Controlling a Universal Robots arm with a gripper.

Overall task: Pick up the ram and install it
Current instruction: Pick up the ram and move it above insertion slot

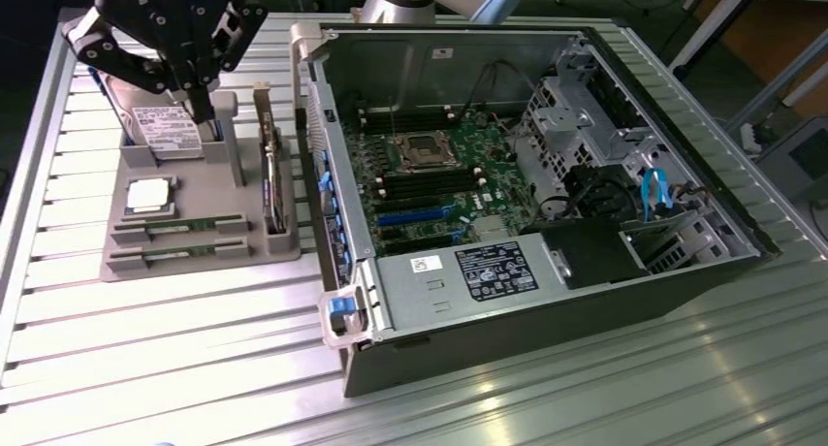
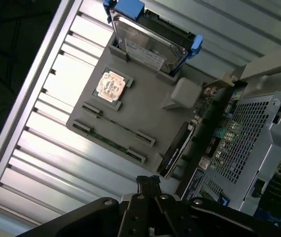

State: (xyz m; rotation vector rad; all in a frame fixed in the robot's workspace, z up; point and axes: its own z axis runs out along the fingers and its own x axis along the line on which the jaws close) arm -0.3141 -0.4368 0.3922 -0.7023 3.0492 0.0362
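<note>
Ram (image 1: pixel 180 226) lengthwise along tray (image 1: pixel 213 200) front edge

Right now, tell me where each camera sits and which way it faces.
Exterior view: off the arm, high up, looking down on the table, with the grey tray on its left and the open computer case on its right; the shut gripper hangs over the tray's hard drive, and the arm is behind.
Wrist view: on the wrist, looking down past the gripper onto the tray and the case's back panel.
Shared: tray, hard drive, ram sticks, case, gripper.
</note>
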